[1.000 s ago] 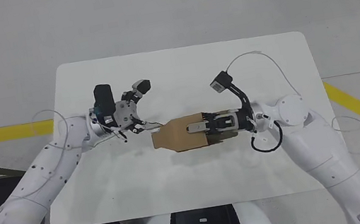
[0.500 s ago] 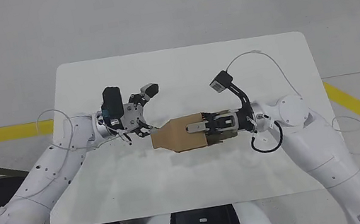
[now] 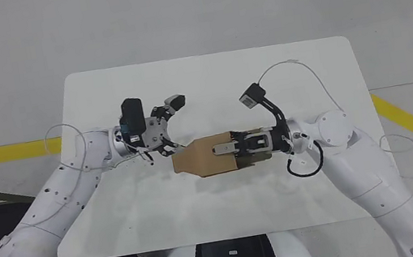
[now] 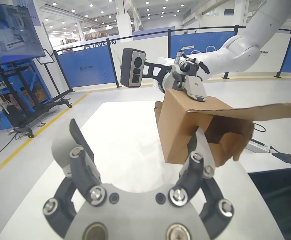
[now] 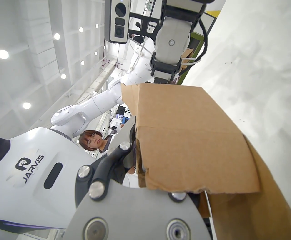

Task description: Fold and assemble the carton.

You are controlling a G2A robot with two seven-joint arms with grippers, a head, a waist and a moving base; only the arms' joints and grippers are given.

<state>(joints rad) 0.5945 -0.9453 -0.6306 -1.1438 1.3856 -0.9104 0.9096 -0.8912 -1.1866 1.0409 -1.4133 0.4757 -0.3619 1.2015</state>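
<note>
The brown carton [image 3: 204, 155] is held on its side in the air above mid-table, its open end with loose flaps facing my left gripper. My right gripper [image 3: 231, 145] is shut on the carton's far end, one finger pressing on its top panel [image 4: 196, 92]. At the open end my left gripper [image 3: 174, 124] is open. In the left wrist view one of its fingers [image 4: 201, 138] rests at the mouth of the carton [image 4: 179, 122], against a side flap, and the other [image 4: 78, 136] stands free. In the right wrist view the carton [image 5: 186, 136] hides my right fingertips.
The white table [image 3: 122, 216] has bare surface all around the carton. A cable [image 3: 322, 80] loops over the table behind my right arm. Yellow floor tape runs past both table ends.
My left gripper has moved right, toward the carton's open end, staying open. The right gripper and the carton have kept still.
</note>
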